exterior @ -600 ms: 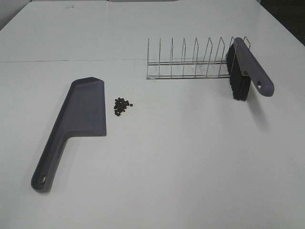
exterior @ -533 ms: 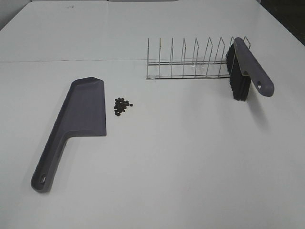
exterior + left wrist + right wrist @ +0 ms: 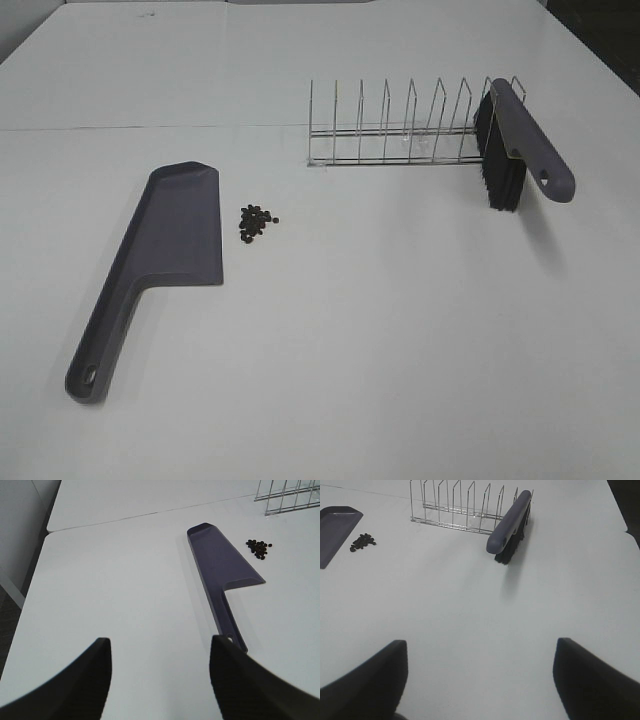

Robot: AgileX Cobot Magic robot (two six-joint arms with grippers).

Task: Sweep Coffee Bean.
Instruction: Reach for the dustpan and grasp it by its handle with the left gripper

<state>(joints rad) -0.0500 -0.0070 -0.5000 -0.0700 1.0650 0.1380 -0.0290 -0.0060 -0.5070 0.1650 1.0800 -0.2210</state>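
White table [image 3: 400, 350] seen from above; no arm shows in this overhead view. The coffee beans [image 3: 256, 222], a small dark cluster, lie on the bare table just beside the long edge of a grey dustpan [image 3: 170, 235], close but not touching it. The dustpan lies flat w/ its handle pointing toward the near-left corner. Further back & to the right stands a wire rack [image 3: 400, 130]. A grey-handled brush [image 3: 520, 140] is propped at the rack's right end, black bristles down on the table.

Left wrist view: the left gripper [image 3: 159, 645] has its fingers spread apart w/ nothing btwn them. The dustpan's handle end lies just beyond one finger; the beans sit further off, past the blade.

Right wrist view: the right gripper [image 3: 481, 647] is spread wide & empty. The brush & rack are well ahead of it, the beans off to one side.

What changed: nothing visible. Compared w/ the pics from about half a sec earlier, beans, dustpan & brush sit in the same spots.

Meaning for the task: prob. sweeping hasn't begun, as no tool is picked up & the beans aren't on the dustpan. Likely next: right arm goes for the brush handle, left for the dustpan handle.
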